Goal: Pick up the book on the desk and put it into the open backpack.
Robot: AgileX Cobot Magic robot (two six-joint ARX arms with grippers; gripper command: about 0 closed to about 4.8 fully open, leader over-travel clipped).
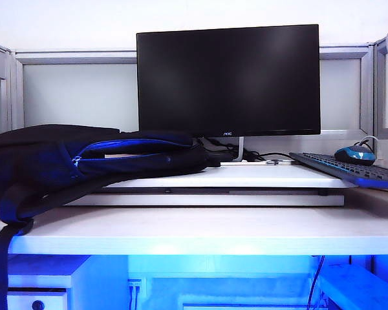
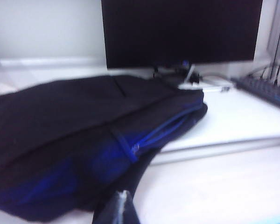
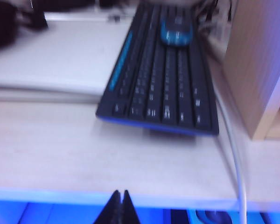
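I can't spot the thin pale book lying loose on the long white wood-look desk (image 1: 200,236). A pale edge shows inside the blue-zipped mouth of the big soft black fabric backpack (image 1: 84,161), prob. the book already in, can't confirm. I'd judge it light, floppy, slick-covered; best pinched at an overhanging edge or the spine.

L gripper (image 2: 122,210) is closed, empty, just beside the bag's near side. R gripper (image 3: 120,208) is also closed, empty, at the desk's front edge before the dark keyboard (image 3: 163,88), well apart from the bag.
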